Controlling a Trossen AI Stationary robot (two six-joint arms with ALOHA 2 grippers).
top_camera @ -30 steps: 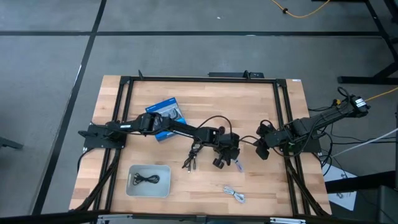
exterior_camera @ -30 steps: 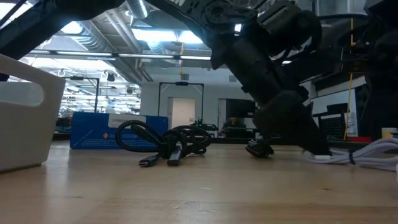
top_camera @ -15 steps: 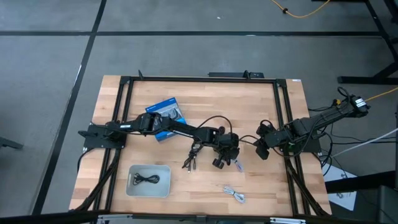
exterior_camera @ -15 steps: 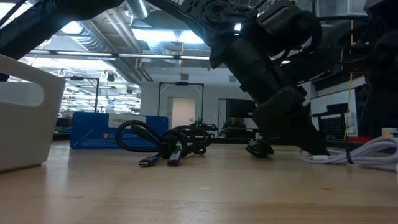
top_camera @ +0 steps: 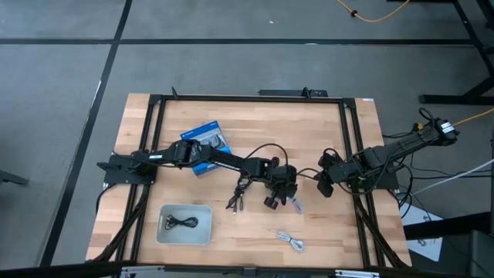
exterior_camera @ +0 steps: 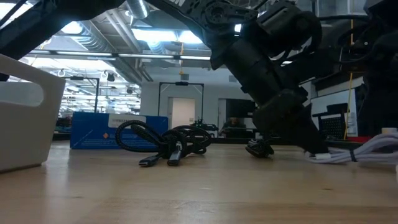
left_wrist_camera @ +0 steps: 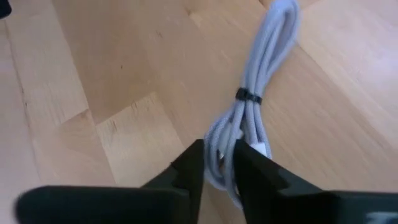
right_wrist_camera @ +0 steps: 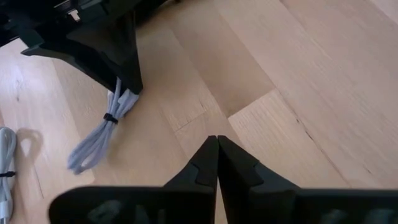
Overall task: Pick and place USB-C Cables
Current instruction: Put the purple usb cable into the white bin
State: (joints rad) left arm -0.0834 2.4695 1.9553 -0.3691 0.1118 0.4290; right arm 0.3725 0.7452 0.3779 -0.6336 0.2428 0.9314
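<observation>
My left gripper (top_camera: pixel 284 198) reaches to the table's middle and is closing on a white USB-C cable (left_wrist_camera: pixel 261 68), a bundle bound by a black tie (left_wrist_camera: pixel 247 96). In the low view this cable (exterior_camera: pixel 367 152) trails from the fingertips along the table. A tangle of black cables (top_camera: pixel 239 191) lies just left of the gripper, and a small black coil (exterior_camera: pixel 261 149) sits behind it. A second white cable (top_camera: pixel 291 241) lies nearer the near edge. One black cable (top_camera: pixel 182 223) rests in the white tray (top_camera: pixel 164 234). My right gripper (right_wrist_camera: pixel 216 148) is shut and waits right of the left one. My left gripper pinches the white cable at its looped end (left_wrist_camera: pixel 217 146) between the two fingertips (left_wrist_camera: pixel 194 163). The fingers come slanting down from the table's left and lie across the strands. The held end is close to the table, and the rest of the bundle (exterior_camera: pixel 373 149) lies on the wood.
A blue retail box (top_camera: pixel 204 143) lies under the left arm toward the far left. The table's black frame rails (top_camera: pixel 351 147) run along its sides. Bare wood (top_camera: pixel 347 239) lies toward the near right corner.
The white cable's free end has stirred slightly on the table in the low view. The left gripper has closed further on it at nearly the same spot.
</observation>
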